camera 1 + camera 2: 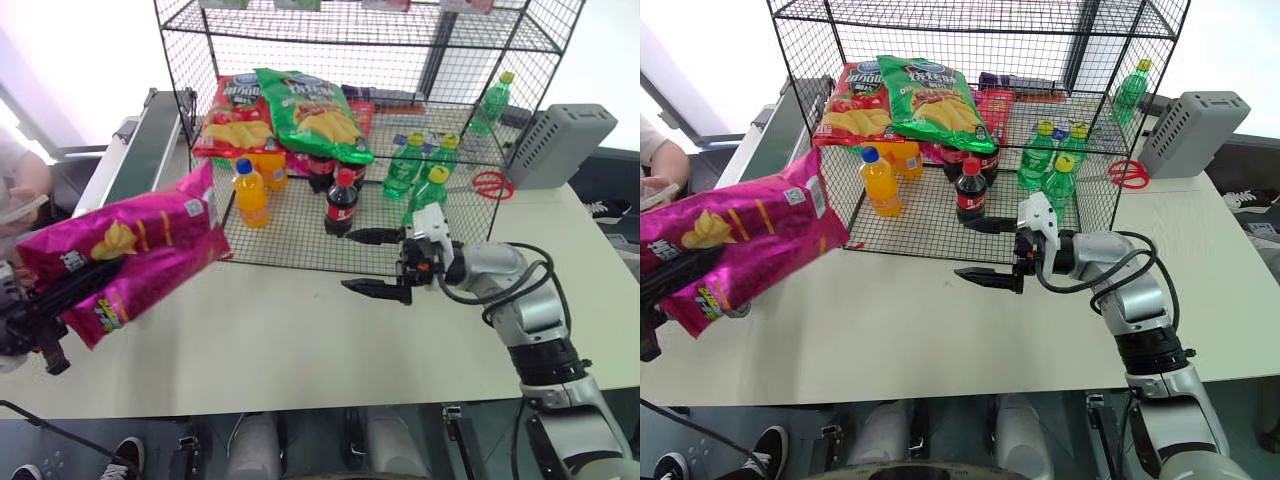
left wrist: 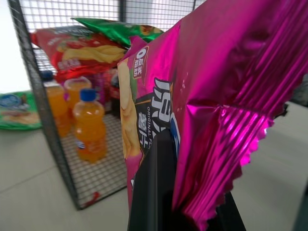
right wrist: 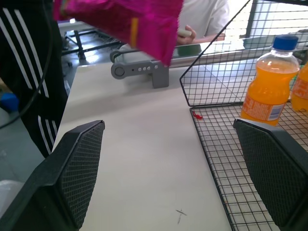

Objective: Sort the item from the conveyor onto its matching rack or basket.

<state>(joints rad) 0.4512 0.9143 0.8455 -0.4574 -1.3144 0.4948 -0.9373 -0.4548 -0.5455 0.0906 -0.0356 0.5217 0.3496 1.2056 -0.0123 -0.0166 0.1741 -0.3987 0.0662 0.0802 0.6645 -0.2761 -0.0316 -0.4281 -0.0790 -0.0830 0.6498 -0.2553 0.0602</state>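
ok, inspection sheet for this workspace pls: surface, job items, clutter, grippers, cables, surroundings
Surface: white table, bare in front of the rack.
Job's things: pink chip bag held above the table's left edge; conveyor behind it; wire rack holds red and green chip bags, orange, cola and green bottles.
Clutter: red scissors, grey box.
Grippers: left gripper shut on the bag; right gripper open, empty.
Cables: black cable looped on right arm.
Surroundings: person's hand at left.
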